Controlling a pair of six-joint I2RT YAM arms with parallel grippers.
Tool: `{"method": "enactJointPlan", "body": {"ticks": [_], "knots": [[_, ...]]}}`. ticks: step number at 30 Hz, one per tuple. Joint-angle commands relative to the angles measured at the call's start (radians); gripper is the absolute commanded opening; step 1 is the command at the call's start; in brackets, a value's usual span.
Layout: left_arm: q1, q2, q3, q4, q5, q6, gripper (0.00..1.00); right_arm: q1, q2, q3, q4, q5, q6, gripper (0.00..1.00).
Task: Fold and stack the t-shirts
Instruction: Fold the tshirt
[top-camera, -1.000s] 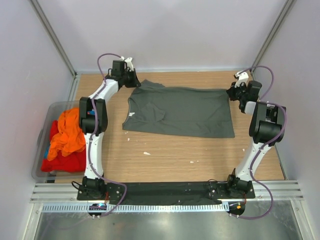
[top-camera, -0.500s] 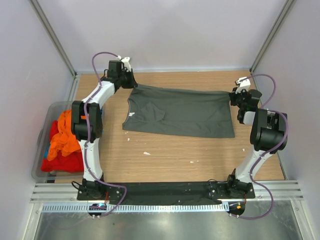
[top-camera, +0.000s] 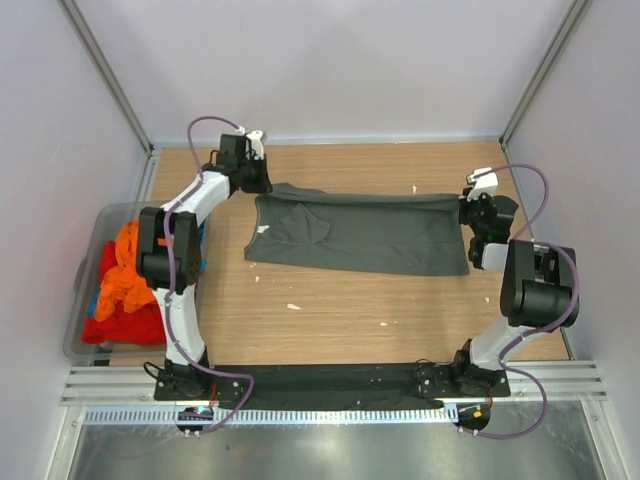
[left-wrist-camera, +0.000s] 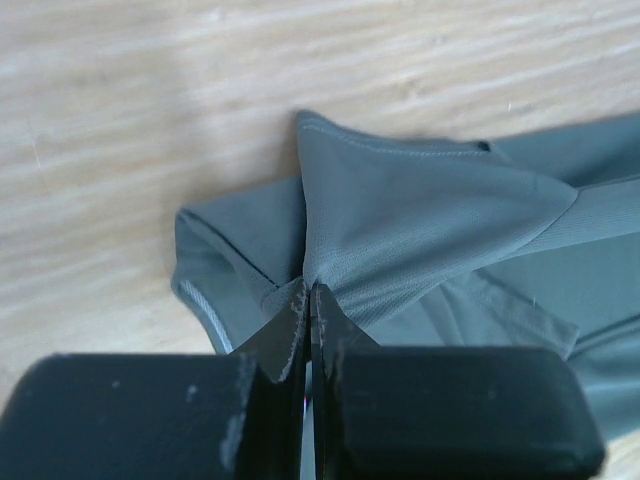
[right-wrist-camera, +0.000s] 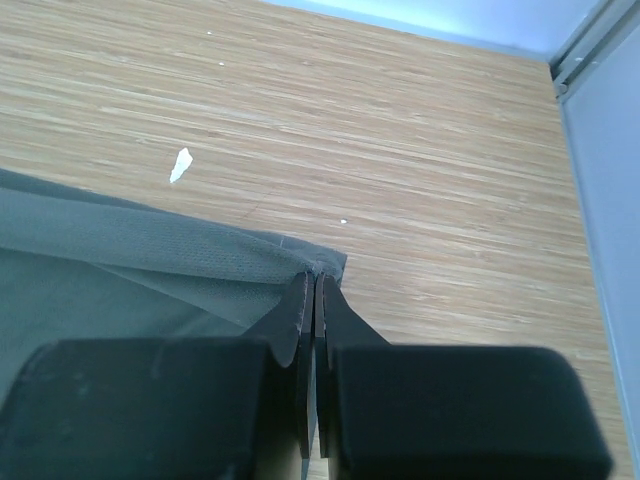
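The grey shirt (top-camera: 360, 235) lies spread across the far half of the bench (top-camera: 350, 310), collar end to the left. The left tool (top-camera: 262, 183) is pinched tight on the shirt's far-left corner. In the left wrist view its fingers (left-wrist-camera: 285, 330) meet with only cloth between them, and the fabric (left-wrist-camera: 420, 215) rises to them in a peak. The right tool (top-camera: 468, 207) is likewise clamped on the far-right corner. In the right wrist view its tips (right-wrist-camera: 312, 278) nip the hem corner well above the wood. Between the two tools the shirt's far edge runs as a straight, lifted band, while the near edge rests flat on the bench. A white scrap (top-camera: 293, 306) lies on the bench near the shirt. To the left, a bin (top-camera: 85, 270) holds an orange shirt (top-camera: 135, 265) on top of a red shirt (top-camera: 125, 322).
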Motion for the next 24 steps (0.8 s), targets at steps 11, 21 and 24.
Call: {"method": "enactJointPlan", "body": {"ticks": [11,21,24], "knots": [[-0.027,-0.111,-0.065,-0.091,-0.054,0.025,0.0,0.005,-0.094,-0.043,-0.036,0.125,0.003,0.01],[-0.056,-0.152,-0.134,-0.121,-0.111,0.036,0.0,0.012,-0.144,0.022,-0.318,0.158,-0.037,0.01],[-0.058,-0.159,-0.143,-0.121,-0.118,0.036,0.0,0.016,-0.147,0.023,-0.347,0.169,-0.039,0.01]]}}
